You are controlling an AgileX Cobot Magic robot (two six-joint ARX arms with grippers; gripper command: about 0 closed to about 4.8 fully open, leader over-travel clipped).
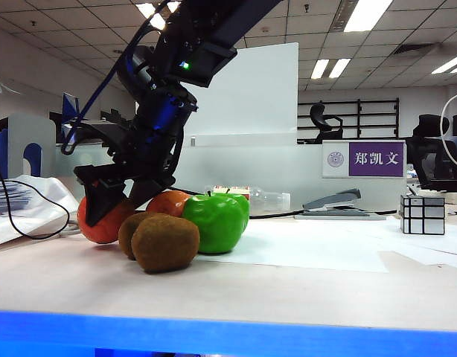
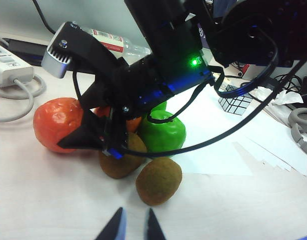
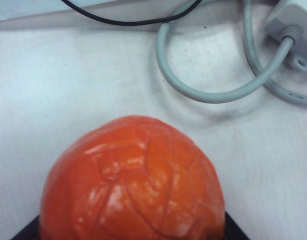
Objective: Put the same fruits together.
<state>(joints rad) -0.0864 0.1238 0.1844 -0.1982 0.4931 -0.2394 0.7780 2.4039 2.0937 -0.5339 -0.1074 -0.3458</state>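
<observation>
My right gripper (image 1: 118,204) reaches across to the left side of the table and is shut on an orange (image 1: 102,223) (image 3: 133,180), its dark fingers against both flanks (image 2: 96,142). The orange (image 2: 56,122) rests on the table. Beside it is a tight cluster: a second orange (image 1: 167,202), two green apples (image 1: 213,222) (image 1: 242,204) and two brown kiwis (image 1: 165,243) (image 1: 132,232). In the left wrist view the kiwis (image 2: 158,181) (image 2: 122,159) lie just beyond my left gripper (image 2: 135,225), which stands nearly shut and empty. That gripper is out of the exterior view.
A silver mirror cube (image 1: 423,214) (image 2: 235,99) stands at the far right. A stapler (image 1: 336,204) and a plastic bottle (image 1: 262,199) lie behind the fruit. A power strip (image 2: 8,70) with a looped grey cable (image 3: 208,95) lies beyond the held orange. White paper (image 1: 310,245) covers the middle.
</observation>
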